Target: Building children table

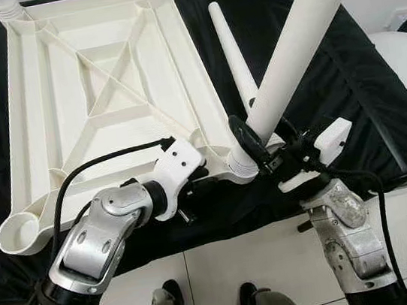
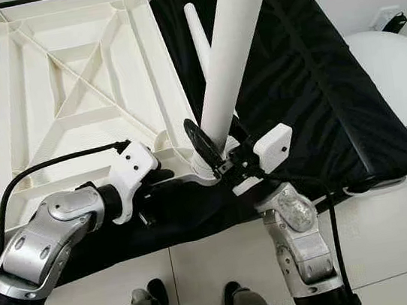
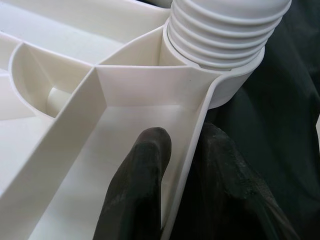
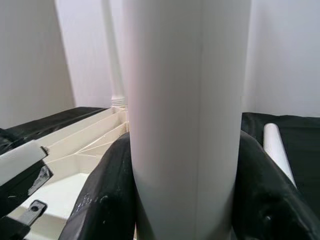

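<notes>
White ribbed tabletop (image 1: 105, 98) rim pinched by left end effector (image 3: 177, 165); right end effector (image 4: 182, 200) clasps smooth leg (image 1: 300, 29).

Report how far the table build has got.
Done: two legs stand in the far corner sockets of the upturned tabletop. In hand: the right gripper clamps a third leg at the near right socket, threads partly in, while the left gripper pinches the tabletop's rim. Left: the near left socket is empty; a spare leg lies on the black cloth.

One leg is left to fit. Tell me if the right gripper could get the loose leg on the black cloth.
Probably not yet: the right gripper is shut on the upright leg; the loose leg lies just beyond.
</notes>
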Motion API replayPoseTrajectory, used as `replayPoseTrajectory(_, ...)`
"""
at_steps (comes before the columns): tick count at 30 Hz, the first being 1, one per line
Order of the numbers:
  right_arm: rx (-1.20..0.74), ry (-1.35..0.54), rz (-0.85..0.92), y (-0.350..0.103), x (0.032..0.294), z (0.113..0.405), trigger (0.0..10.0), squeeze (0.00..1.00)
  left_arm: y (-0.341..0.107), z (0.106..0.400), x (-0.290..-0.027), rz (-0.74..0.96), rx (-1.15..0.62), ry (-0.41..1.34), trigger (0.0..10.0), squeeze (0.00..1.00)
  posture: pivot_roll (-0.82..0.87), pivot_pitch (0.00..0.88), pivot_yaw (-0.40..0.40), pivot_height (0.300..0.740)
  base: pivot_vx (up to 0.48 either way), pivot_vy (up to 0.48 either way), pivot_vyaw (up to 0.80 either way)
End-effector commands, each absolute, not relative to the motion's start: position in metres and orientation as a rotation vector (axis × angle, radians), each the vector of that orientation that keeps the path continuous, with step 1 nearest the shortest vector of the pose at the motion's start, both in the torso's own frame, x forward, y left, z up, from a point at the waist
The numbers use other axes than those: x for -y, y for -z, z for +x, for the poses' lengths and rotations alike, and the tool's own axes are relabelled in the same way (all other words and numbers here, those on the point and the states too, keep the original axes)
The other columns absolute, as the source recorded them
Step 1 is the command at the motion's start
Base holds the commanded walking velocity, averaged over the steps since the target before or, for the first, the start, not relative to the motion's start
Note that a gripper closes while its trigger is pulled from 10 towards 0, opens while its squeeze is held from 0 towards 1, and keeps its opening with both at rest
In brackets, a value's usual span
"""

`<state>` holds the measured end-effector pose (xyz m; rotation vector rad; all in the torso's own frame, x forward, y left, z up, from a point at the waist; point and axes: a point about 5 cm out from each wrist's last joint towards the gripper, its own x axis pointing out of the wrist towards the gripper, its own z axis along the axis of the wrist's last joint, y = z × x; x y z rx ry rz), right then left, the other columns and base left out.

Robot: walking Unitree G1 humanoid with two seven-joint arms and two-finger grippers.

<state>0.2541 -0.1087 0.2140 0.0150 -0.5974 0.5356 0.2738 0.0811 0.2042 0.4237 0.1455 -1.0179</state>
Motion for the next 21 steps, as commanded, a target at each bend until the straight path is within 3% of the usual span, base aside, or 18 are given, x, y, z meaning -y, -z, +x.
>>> replayPoseTrajectory(1, 0.287, -0.511, 0.02, -0.156, 0.105, 0.259, 10.0, 0.0, -0.223, 0.265, -0.064, 0.417, -0.031, 1.108, 10.0, 0.0, -0.03, 0.331, -0.018, 0.74, 0.0, 0.0, 0.0)
replayPoseTrajectory(21, 0.297, -0.317, 0.013, -0.154, 0.09, 0.256, 10.0, 0.0, -0.224, 0.264, -0.062, 0.419, -0.025, 1.114, 10.0, 0.0, -0.02, 0.314, -0.018, 0.74, 0.0, 0.0, 0.0)
